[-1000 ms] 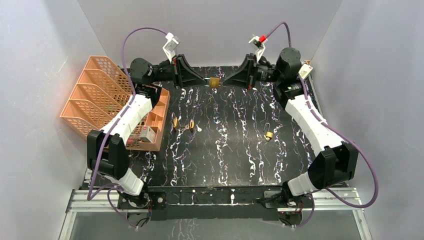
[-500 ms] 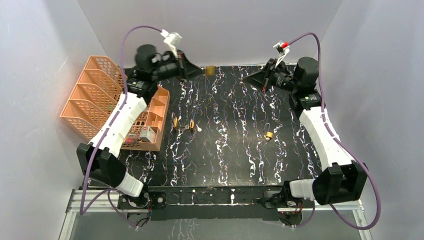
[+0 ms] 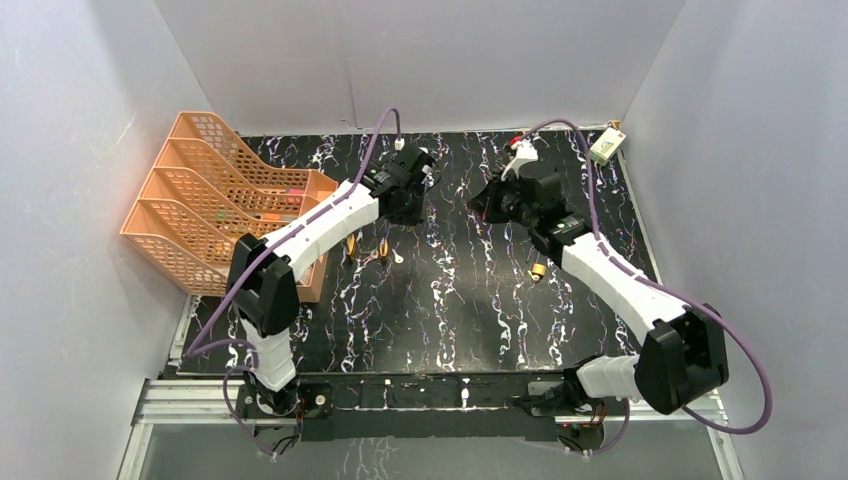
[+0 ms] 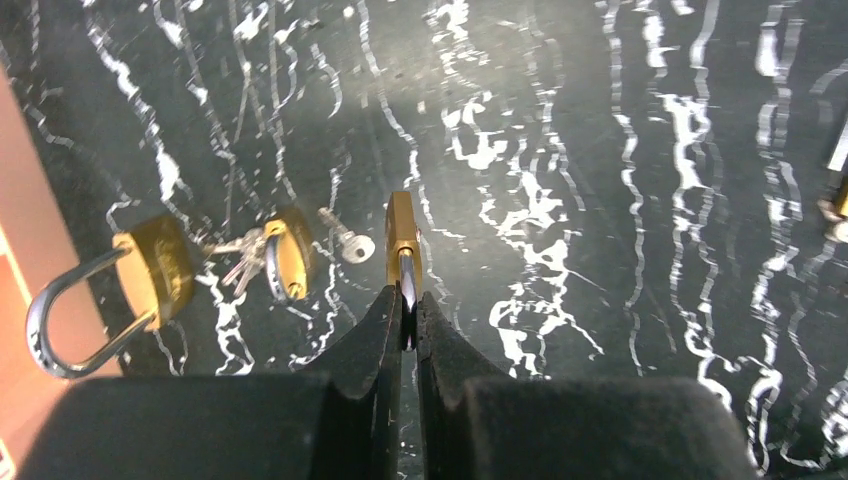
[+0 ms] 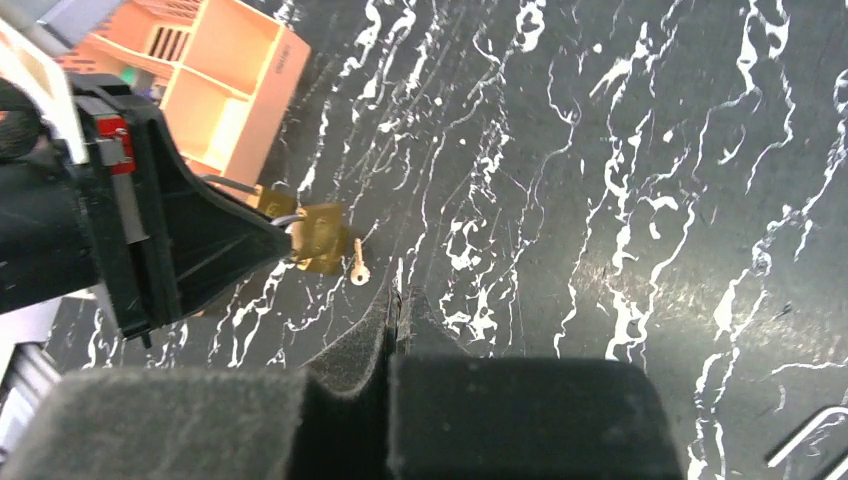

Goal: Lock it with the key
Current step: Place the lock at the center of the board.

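Both arms had swung in from the far wall to mid-counter. From above, the left tool (image 3: 408,205) and right tool (image 3: 482,205) faced each other, near but apart, over the counter (image 3: 450,310).

At the left wrist, the tool was clamped on the padlock (image 4: 402,235), brass body outward, likely to present it for locking.

At the right wrist, the tool's fingers were pressed together. Whether they pinched a key I could not tell. A loose key (image 5: 358,264) lay nearby.

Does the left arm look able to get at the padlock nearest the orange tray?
Likely reachable, not graspable: the tray-side padlock lies in the open close beside the left gripper, whose jaws are shut on a second padlock.
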{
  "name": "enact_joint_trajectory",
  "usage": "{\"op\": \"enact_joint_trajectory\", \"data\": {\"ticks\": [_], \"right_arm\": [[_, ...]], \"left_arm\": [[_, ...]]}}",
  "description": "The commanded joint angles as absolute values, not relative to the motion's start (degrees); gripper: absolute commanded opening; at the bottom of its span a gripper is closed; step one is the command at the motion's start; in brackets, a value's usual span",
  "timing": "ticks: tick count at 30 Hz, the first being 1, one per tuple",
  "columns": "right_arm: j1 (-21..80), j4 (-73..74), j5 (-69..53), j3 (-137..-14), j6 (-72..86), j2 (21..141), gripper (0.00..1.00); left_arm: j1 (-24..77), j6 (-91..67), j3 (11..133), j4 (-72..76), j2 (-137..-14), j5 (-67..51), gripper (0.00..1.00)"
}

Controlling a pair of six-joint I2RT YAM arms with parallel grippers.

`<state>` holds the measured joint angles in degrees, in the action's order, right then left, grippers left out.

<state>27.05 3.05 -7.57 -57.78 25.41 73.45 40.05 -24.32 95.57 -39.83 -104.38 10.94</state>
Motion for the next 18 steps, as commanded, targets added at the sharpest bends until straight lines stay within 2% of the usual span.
{"op": "enact_joint_trajectory", "data": {"ticks": [1, 9, 18], "right_arm": [[31.16, -3.24, 2.57, -55.30, 29.11, 76.05, 0.00], [37.85, -11.38, 7.06, -51.52, 35.61, 84.79, 0.00], [38.55, -21.70, 7.09, -49.74, 37.33, 91.46, 0.00]], "left_arm": [[41.52, -30.20, 101.36, -48.29, -105.81, 21.78, 0.00], [41.83, -37.54, 99.36, -48.98, -109.19, 17.52, 0.00], [41.84, -41.76, 93.78, -44.12, -109.29, 12.75, 0.00]]}}
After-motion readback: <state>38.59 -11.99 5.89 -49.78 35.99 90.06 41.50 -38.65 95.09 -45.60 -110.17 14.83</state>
